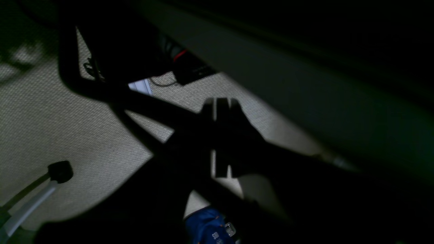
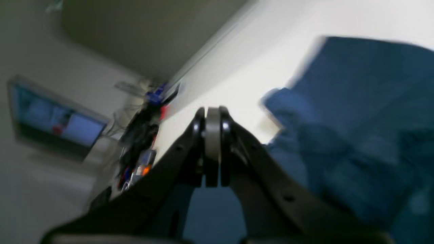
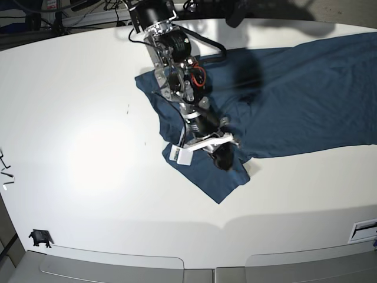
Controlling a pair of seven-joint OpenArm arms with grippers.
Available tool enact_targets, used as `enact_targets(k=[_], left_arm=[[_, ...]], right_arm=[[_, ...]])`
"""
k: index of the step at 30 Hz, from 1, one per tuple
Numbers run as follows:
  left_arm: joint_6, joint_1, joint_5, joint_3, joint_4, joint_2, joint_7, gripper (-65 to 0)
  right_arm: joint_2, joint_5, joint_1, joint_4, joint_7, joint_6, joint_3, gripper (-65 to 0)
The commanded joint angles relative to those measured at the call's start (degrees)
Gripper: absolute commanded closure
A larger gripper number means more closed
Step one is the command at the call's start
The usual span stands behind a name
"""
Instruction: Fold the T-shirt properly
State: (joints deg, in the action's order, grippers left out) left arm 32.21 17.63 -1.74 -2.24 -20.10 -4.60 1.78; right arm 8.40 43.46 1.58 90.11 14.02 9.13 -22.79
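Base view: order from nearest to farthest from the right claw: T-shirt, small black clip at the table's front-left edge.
1. T-shirt: directly under the right claw, which is shut.
2. Black clip: far off, at the table's lower-left corner.

White table [image 3: 88, 118], big, rounded front edge, glare patch left of centre. Small black clip [image 3: 39, 237] at front-left corner. Cables & gear [image 3: 88, 6] along far edge. Blurred screen [image 2: 54, 118], bluish, off to one side. Beige carpet [image 1: 51, 128] under table w/ black caster [image 1: 60, 171] on grey leg.
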Motion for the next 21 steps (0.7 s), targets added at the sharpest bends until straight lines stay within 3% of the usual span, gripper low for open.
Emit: enact_targets(k=[1,5,11,17,21], left_arm=[[1.7,0.6,0.3,-0.1,-0.1,-0.8,-0.1,0.0],[1.7,0.6,0.3,-0.1,-0.1,-0.8,-0.2,0.0],[1.7,0.6,0.3,-0.1,-0.1,-0.8,-0.2,0.0],[1.7,0.6,0.3,-0.1,-0.1,-0.8,-0.1,0.0],[1.7,0.6,0.3,-0.1,-0.1,-0.8,-0.1,0.0]], right_arm=[[0.6,0.5,1.1,1.1,-1.1,0.6,-0.1,0.0],[0.6,1.6,1.1,1.1,-1.0,8.8,-0.1,0.0],[0.6,2.2,1.1,1.1,-1.0,17.0,-0.1,0.0],[0.6,4.2,1.1,1.1,-1.0,30.3,-0.1,0.0],[0.6,4.2,1.1,1.1,-0.9,30.9,-0.1,0.0]])
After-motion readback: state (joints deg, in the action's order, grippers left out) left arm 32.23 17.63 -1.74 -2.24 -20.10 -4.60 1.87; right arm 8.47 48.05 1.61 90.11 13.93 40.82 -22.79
